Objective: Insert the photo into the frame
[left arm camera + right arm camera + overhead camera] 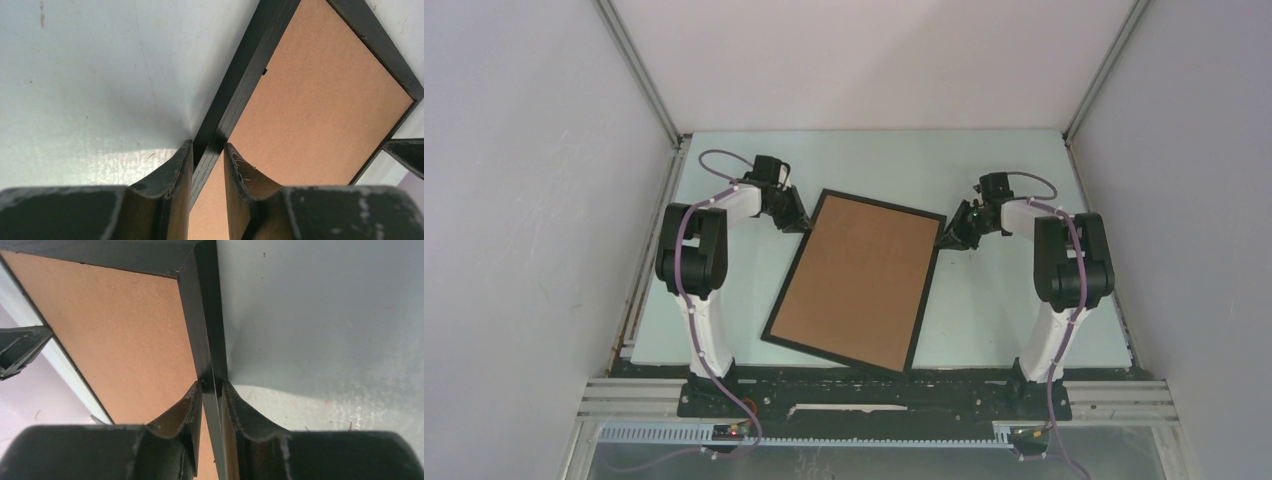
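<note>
**Both end effectors grip the far corners of the frame**

The frame (794,264) lies flat in the middle of the counter (1004,300), its long sides running from about 1 o'clock to 7 o'clock. Its brown backing board (854,280) faces up. The left end effector (799,222) is closed narrowly on the black rim at the 11 o'clock corner. The right end effector (946,240) pinches the rim at the 2 o'clock corner. In each wrist view, one finger sits on each side of the rim.
</note>
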You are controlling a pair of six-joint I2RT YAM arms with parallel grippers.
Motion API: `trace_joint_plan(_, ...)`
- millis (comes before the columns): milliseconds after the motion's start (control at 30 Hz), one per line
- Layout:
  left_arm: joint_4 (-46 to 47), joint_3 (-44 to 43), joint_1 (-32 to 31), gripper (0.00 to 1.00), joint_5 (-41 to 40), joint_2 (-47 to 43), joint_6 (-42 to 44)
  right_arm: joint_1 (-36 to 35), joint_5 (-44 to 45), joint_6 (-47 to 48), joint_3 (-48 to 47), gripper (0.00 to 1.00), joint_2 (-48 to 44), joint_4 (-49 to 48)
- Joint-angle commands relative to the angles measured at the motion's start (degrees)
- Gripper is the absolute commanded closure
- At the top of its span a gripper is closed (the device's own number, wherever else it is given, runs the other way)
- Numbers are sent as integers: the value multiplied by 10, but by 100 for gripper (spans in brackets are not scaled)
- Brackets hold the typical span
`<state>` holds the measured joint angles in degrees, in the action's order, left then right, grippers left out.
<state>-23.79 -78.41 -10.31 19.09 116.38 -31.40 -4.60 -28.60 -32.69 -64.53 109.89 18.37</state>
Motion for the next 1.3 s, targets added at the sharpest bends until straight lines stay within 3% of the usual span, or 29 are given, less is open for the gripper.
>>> trace_joint_plan(0,-14,-12,-21,74,23,24,14,-73,61,-31,-19,74,18,42)
trace_joint_plan(167,-10,-12,-22,75,52,26,18,-104,112,-56,-66,73,51,80)
trace_joint_plan(533,-1,-6,-22,76,66,21,18,-205,344,-78,-236,74,168,279)
trace_joint_plan(700,5,3,-22,77,64,13,17,-238,393,-80,-304,74,207,336)
trace_joint_plan(833,12,10,-22,77,64,8,16,-248,366,-71,-340,73,231,360)
trace_joint_plan(967,15,12,-21,77,71,6,15,-264,264,-18,-370,69,234,312)
trace_joint_plan(1100,17,13,-20,77,78,6,16,-245,165,-16,-337,64,176,206)
trace_joint_plan(1167,18,15,-20,77,76,4,16,-225,124,-30,-297,54,138,159)
trace_joint_plan(1267,19,16,-21,77,75,3,15,-202,122,-28,-264,51,78,134)
